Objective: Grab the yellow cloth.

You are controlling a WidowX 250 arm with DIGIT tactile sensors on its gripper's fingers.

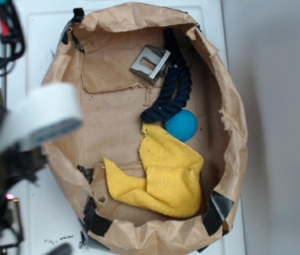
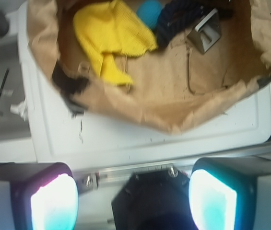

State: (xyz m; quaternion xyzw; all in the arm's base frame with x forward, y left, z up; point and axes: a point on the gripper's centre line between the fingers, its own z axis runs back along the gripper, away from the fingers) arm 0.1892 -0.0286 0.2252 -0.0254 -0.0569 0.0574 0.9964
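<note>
In the exterior view, the yellow cloth (image 1: 163, 172) is lying crumpled at the lower part of a brown paper bag (image 1: 232, 111) whose sides are rolled down like a shallow basket. Its upper corner is touching the small teal-blue ball (image 1: 182, 125), and a dark navy rope (image 1: 172, 87) and a grey metal bracket (image 1: 150, 64) are lying further up. The arm is standing blurred at the left edge, outside the bag, so the gripper itself is not showing clearly here.

In the wrist view, the gripper (image 2: 134, 201) is hanging over the white surface (image 2: 140, 139), outside the bag. Its two fingers (image 2: 53, 203) are standing wide apart at the bottom corners, and nothing is between them. The cloth (image 2: 111, 36) is sitting far up and somewhat to the left, well apart from the fingers, with the bag's paper wall between. I am judging that the coming move is needing a long reach forward over the rim, then a descent on the cloth's thick folded middle
</note>
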